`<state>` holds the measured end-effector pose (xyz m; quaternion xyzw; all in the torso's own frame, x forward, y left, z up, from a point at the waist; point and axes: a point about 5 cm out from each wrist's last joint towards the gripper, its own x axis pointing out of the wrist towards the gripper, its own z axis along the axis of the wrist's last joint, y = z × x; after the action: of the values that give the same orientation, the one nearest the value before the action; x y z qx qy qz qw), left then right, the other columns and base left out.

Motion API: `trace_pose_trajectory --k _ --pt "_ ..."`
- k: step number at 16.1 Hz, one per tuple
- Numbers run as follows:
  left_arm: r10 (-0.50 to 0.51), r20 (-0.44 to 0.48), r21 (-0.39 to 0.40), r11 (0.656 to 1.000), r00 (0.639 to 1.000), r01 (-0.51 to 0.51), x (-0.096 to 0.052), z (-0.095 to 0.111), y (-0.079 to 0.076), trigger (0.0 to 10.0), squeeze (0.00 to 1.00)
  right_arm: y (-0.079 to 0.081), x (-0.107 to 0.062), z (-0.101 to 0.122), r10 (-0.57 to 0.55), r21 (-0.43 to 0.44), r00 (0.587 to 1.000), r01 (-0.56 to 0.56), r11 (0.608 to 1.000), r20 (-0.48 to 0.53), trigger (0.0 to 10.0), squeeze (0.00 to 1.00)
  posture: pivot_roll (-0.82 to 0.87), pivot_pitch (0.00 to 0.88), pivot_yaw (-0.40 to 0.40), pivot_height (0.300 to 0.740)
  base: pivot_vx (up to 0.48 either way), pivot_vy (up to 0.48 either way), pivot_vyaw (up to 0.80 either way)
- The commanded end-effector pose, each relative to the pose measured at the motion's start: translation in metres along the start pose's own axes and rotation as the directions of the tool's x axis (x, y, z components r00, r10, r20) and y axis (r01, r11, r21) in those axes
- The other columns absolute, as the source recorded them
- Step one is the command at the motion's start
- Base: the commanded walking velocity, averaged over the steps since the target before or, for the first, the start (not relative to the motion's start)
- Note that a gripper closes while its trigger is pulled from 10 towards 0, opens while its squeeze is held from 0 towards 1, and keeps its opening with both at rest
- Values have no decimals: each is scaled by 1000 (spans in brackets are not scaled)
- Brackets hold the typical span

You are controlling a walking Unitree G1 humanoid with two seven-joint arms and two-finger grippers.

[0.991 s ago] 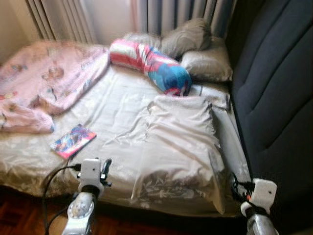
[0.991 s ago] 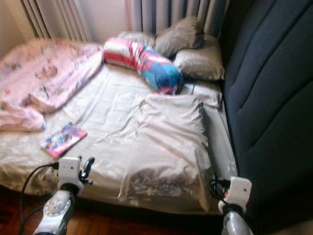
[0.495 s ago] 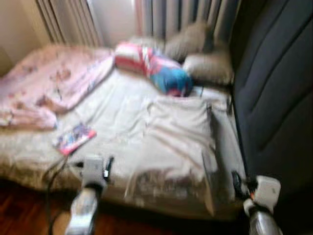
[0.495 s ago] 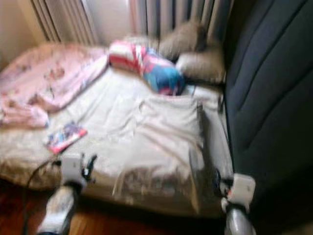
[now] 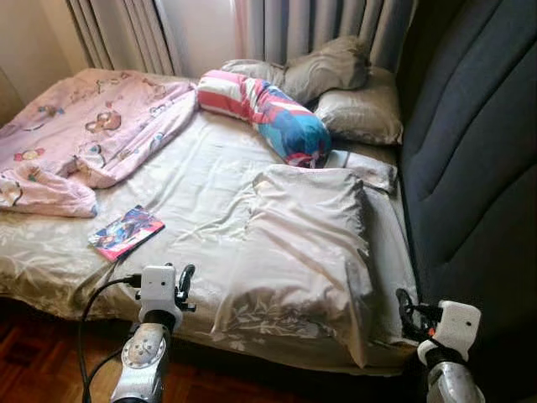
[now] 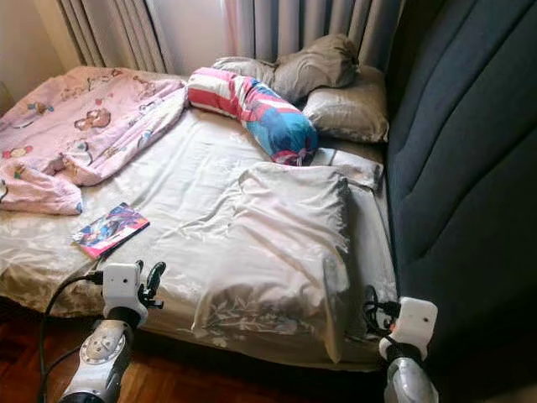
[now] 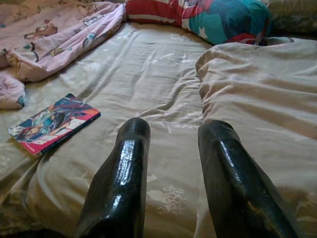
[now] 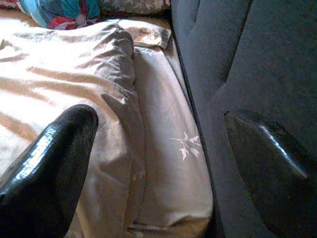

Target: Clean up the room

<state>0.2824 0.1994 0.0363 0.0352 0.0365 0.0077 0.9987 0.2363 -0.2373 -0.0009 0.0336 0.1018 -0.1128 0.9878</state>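
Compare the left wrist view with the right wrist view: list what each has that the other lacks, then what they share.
Left wrist view alone: the flat colourful book, the crumpled pink printed blanket, and the left claw, open over the bed. Right wrist view alone: the dark blue padded headboard and the right claw, open wide at the bed's edge beside it. Shared: the beige leaf-printed sheet, the large rumpled beige pillow and the red, white and blue bolster.
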Motion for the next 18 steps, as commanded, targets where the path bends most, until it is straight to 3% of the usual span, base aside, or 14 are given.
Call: trace_pose_trajectory --k 1,3,8,13,18 --pt "7 1 16 1000 1000 -7 0 2 4 10000 0 5 4 4 13 5 1000 -13 1000 8 10000 0 32 45 -21 740 0 0 0" --pt "-4 6 27 1000 1000 4 1 3 2 10000 0 6 4 3 15 8 1000 -15 1000 -2 10000 0 32 50 -19 740 0 0 0" --pt "-23 15 29 999 1000 23 2 7 2 10000 0 8 5 4 1 7 1000 -1 1000 -7 10000 0 34 63 -13 740 0 0 -764" --pt "-28 21 26 999 999 28 2 9 1 10000 0 13 5 7 26 22 1000 -26 999 15 10000 0 34 53 -8 740 0 0 0" --pt "-21 19 26 999 1000 21 1 9 2 10000 0 14 3 7 78 -29 997 -77 997 22 10000 0 28 38 -9 740 0 0 266"
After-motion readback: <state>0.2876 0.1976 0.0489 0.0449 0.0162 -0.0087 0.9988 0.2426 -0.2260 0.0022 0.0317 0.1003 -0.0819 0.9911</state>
